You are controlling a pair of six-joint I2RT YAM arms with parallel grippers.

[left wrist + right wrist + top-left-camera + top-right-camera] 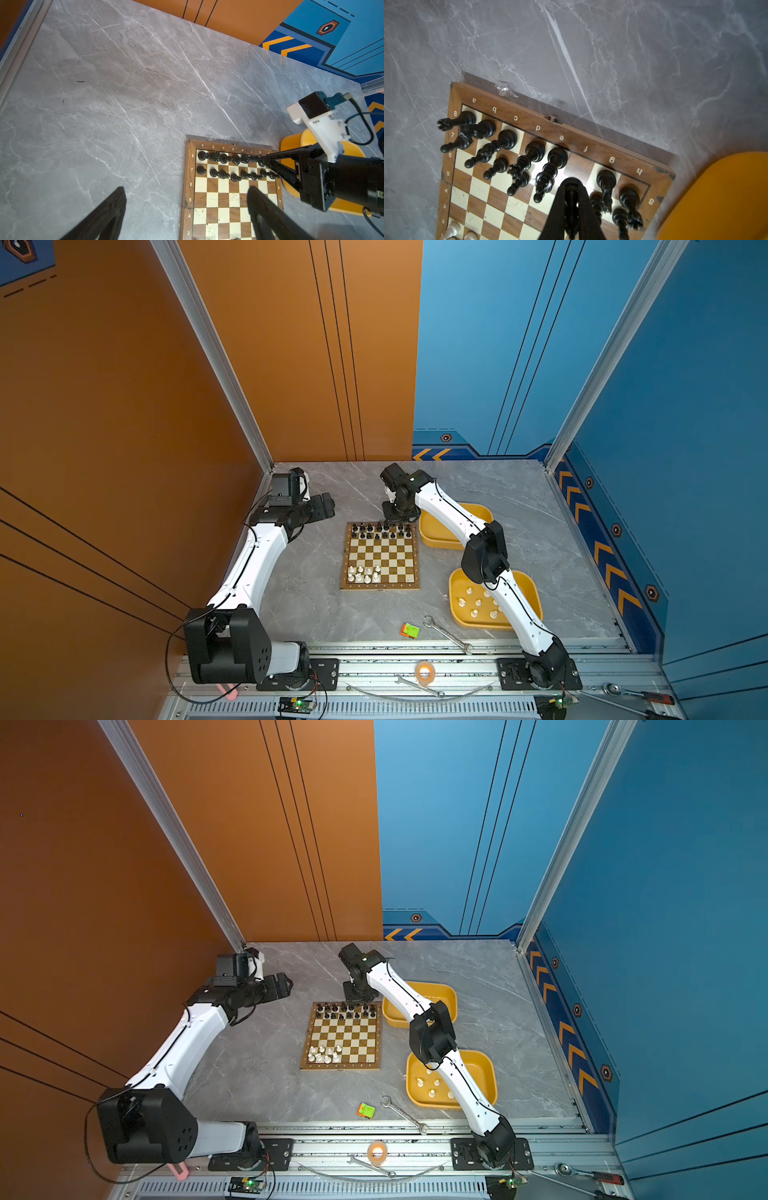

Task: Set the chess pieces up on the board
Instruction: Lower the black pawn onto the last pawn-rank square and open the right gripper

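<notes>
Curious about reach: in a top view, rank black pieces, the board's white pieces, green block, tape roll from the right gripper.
1. black pieces, far rows, at right gripper.
2. white pieces, near-left on the board.
3. green block, toward the front.
4. tape roll, very front.

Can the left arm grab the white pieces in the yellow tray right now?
Probably not easily: the right arm stretches right over that tray and its white pieces, and the open left gripper waits diagonally across the board.
</notes>
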